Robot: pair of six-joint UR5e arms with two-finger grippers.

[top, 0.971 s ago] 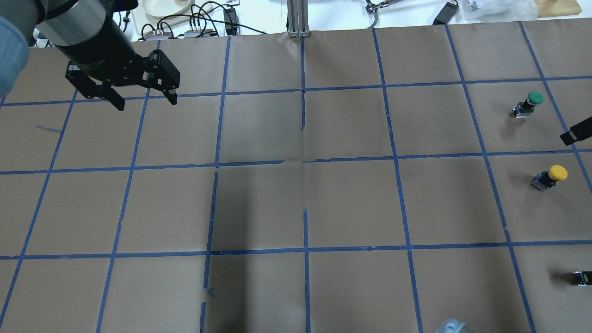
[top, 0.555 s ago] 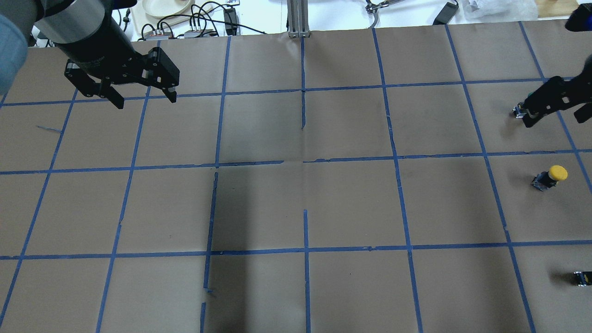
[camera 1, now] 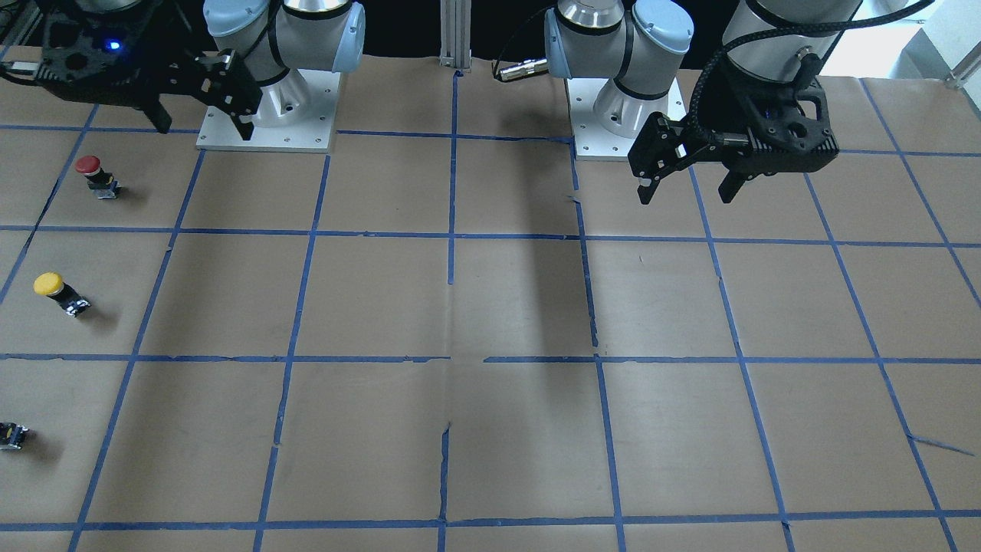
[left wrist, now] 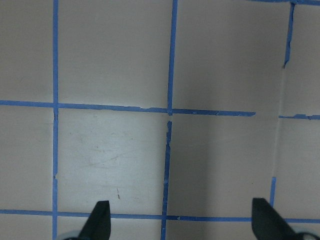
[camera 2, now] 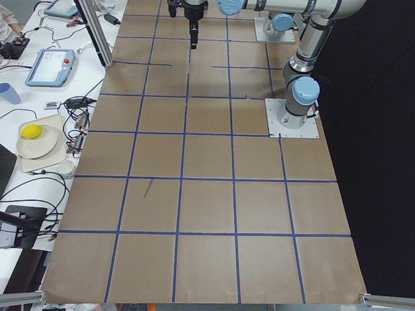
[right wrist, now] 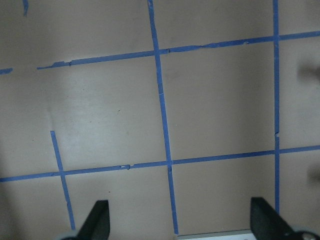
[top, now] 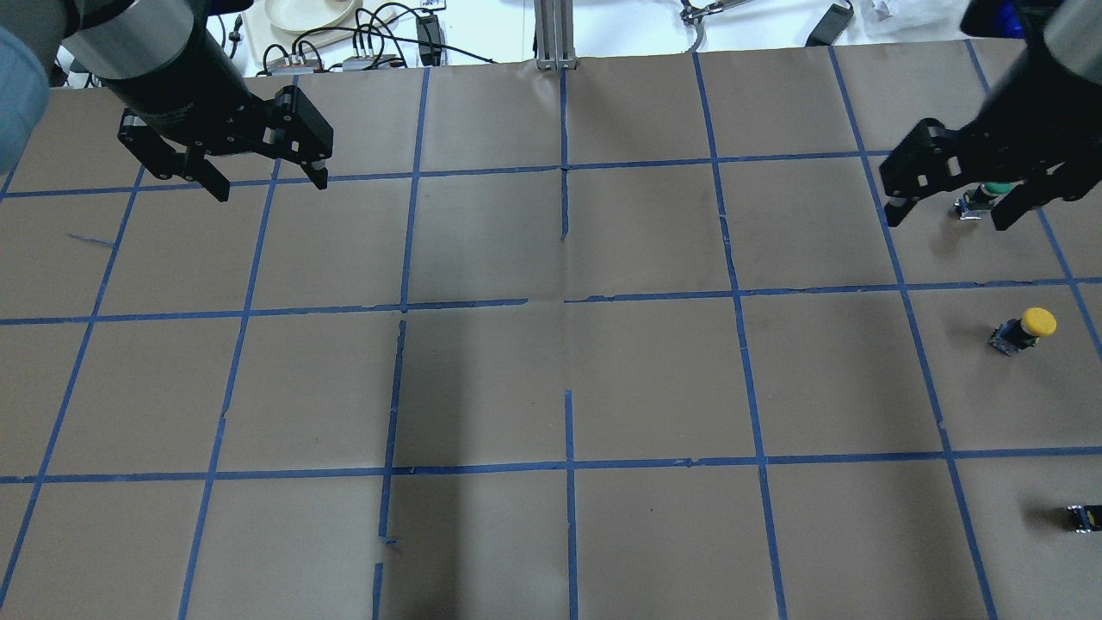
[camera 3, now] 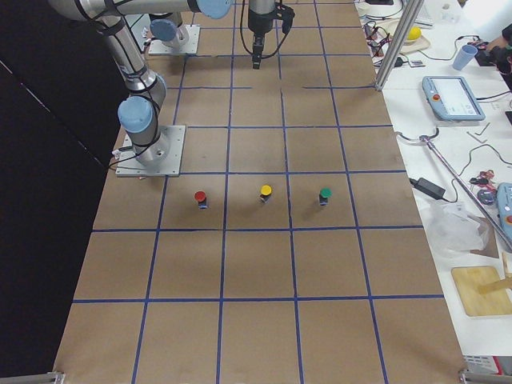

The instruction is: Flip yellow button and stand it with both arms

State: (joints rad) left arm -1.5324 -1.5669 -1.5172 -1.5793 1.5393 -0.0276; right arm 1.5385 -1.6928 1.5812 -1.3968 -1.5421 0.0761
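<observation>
The yellow button (top: 1024, 328), a yellow cap on a black-silver body, sits in the right-hand column of squares. It also shows in the front view (camera 1: 58, 292) and in the right side view (camera 3: 266, 192), where its cap is on top. My right gripper (top: 947, 215) is open and high, beyond the button and apart from it; it is at the top left of the front view (camera 1: 203, 126). My left gripper (top: 258, 182) is open and empty at the far left, on the right of the front view (camera 1: 686, 192). Both wrist views show only bare table between open fingertips (left wrist: 100, 220) (right wrist: 97, 220).
A green-capped button (top: 990, 191) is partly hidden under my right gripper and shows in the right side view (camera 3: 325, 194). A red-capped button (camera 1: 93, 173) stands nearer the robot bases. A small black-silver part with a yellow spot (top: 1085, 517) lies at the right edge.
My right gripper has come in from the right edge and moved left, and now covers part of the green button. The left gripper has barely moved. The buttons are unmoved.
</observation>
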